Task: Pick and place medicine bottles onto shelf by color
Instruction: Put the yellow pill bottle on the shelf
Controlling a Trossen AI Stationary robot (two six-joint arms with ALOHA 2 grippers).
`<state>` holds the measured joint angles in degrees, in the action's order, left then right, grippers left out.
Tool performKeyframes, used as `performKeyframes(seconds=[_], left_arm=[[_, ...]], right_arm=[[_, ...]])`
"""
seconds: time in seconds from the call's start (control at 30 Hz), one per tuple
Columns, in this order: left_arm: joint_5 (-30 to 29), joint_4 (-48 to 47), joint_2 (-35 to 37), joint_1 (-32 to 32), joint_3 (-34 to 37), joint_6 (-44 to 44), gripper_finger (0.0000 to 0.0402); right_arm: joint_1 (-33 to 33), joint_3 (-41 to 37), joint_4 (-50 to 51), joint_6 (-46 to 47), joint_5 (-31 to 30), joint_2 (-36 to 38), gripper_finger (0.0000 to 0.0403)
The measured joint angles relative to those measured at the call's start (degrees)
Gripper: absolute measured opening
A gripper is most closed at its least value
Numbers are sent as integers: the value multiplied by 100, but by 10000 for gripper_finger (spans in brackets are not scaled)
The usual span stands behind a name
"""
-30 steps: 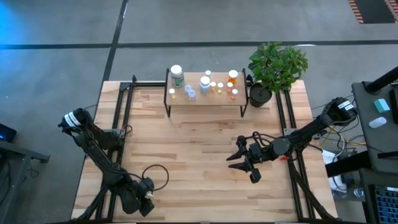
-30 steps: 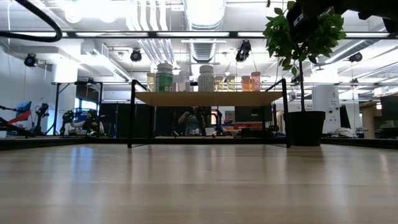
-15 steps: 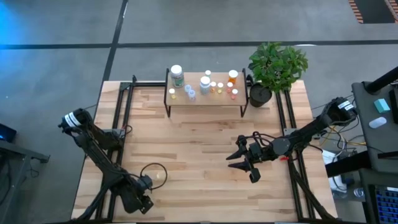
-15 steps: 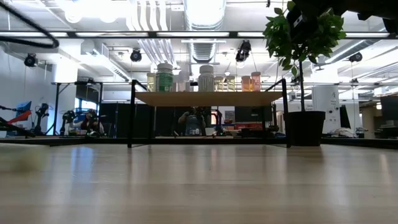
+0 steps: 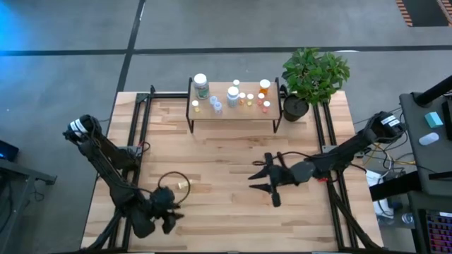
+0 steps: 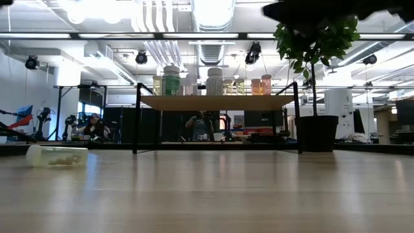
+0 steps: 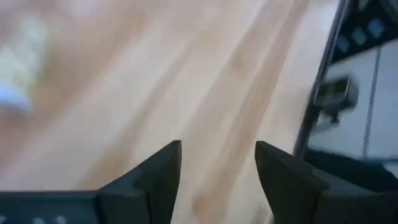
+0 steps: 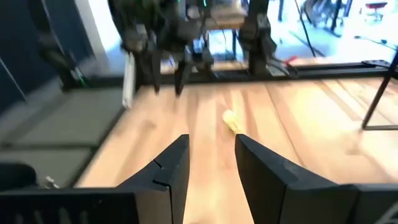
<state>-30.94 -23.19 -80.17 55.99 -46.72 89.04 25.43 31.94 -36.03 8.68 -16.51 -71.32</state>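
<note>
**One yellow bottle lies loose on the table; the rest stand on the shelf**

Nearest the front edge, the left gripper (image 5: 171, 217) hangs low over the table (image 5: 226, 212) at its front left, fingers (image 7: 163, 167) spread with only bare wood between them. Just beyond it a yellow bottle (image 5: 183, 185) lies on its side on the boards, touched by neither arm. Toward the middle right, the right gripper (image 5: 260, 182) hovers above the table, pointing toward the left arm, its fingers (image 8: 176, 163) parted and holding nothing. At the far edge the shelf (image 5: 233, 110) carries the other medicine bottles (image 5: 233, 95): a small yellow one leftmost next to a green one, white-capped ones in the middle, orange ones rightmost. A potted plant (image 5: 313, 76) stands just right of the shelf.
</note>
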Motion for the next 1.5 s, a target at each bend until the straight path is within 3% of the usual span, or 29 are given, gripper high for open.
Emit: performKeyframes(seconds=[0.13,0.27,0.47,0.63,0.93,1.23,1.5], left_arm=[[-846,-307,245,-44,213,-525,189],[-1051,-1231,278,-198,344,-904,189],[-1177,-1147,278,-180,791,-1441,189],[-1602,-773,255,37,1187,-1454,189],[-1750,482,-46,31,2010,-1768,190],[-1919,1519,-512,22,2268,-2230,190],[-2017,1711,-926,-4,2275,-2346,190]], right_arm=[[-35,818,1169,-294,44,-244,121],[-43,1325,1596,-560,62,-384,121],[-173,1377,1564,-488,442,-295,121],[-186,1365,1548,-411,450,-272,121],[-170,1369,1425,-105,451,-272,121],[-183,1369,1304,-222,447,-272,121],[-339,1369,1302,-337,445,-272,121]])
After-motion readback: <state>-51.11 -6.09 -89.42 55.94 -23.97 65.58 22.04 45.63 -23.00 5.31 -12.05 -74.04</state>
